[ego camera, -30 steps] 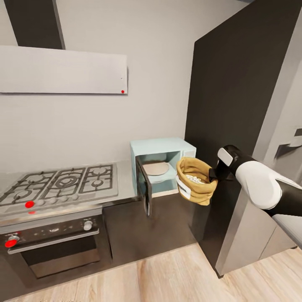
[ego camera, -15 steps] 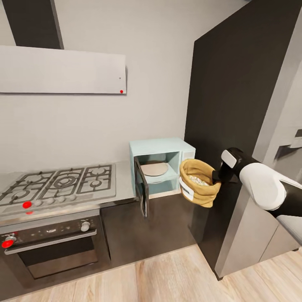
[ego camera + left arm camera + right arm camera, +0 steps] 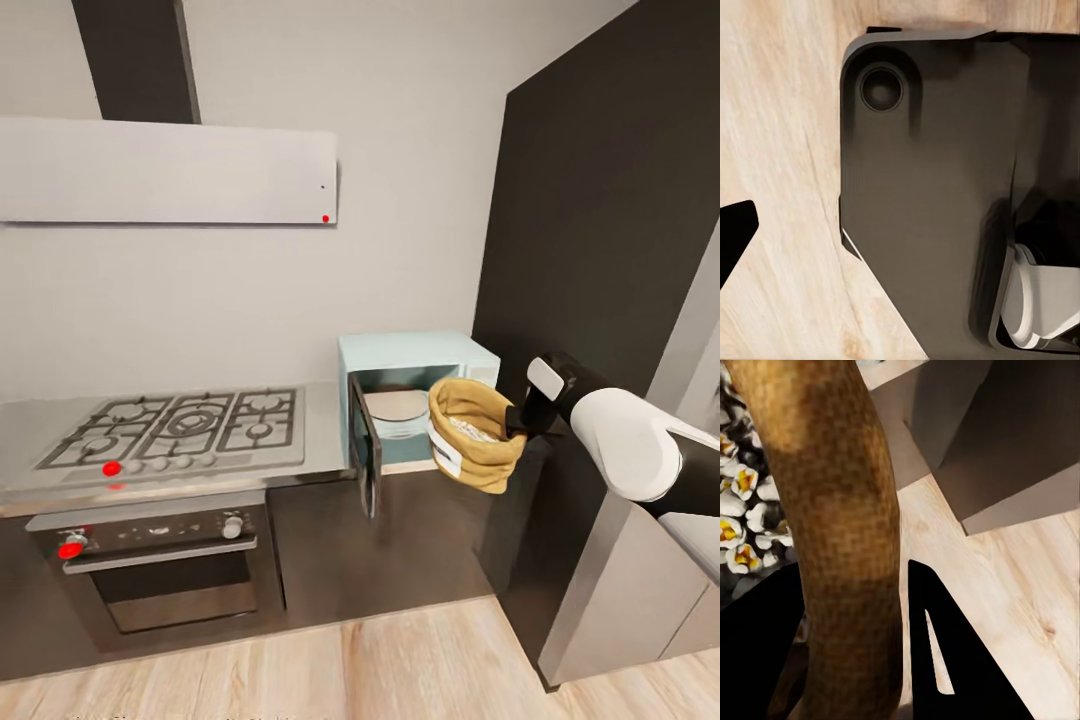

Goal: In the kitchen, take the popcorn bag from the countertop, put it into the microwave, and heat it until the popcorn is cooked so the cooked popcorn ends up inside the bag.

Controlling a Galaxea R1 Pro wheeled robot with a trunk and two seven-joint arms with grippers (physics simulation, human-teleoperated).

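The pale mint-blue microwave [image 3: 415, 352] stands on the grey countertop [image 3: 322, 445] against the dark tall cabinet, its door [image 3: 366, 458] swung open towards me. A round plate [image 3: 397, 408] lies inside. My right gripper [image 3: 514, 420] is shut on the rolled rim of the tan popcorn bag [image 3: 478, 452], which hangs in the air just in front of the microwave's right front, outside the cavity. Whitish popcorn [image 3: 468, 427] lies heaped in the bag. In the right wrist view the bag rim [image 3: 840, 510] runs between my black fingers [image 3: 945, 652], beside white and yellow popcorn [image 3: 741, 506].
A steel gas hob [image 3: 180, 425] with black grates sits left of the microwave, over an oven [image 3: 160, 570] with red-marked knobs. A hood [image 3: 165, 170] hangs above. A tall dark cabinet [image 3: 610, 250] fills the right side. The left wrist view looks down on wooden floor [image 3: 780, 150] and my dark base [image 3: 937, 187].
The camera has moved, so hob and microwave sit further right in the picture. The bag now overlaps the microwave's right front, closer to the opening than before. My right gripper still holds it.
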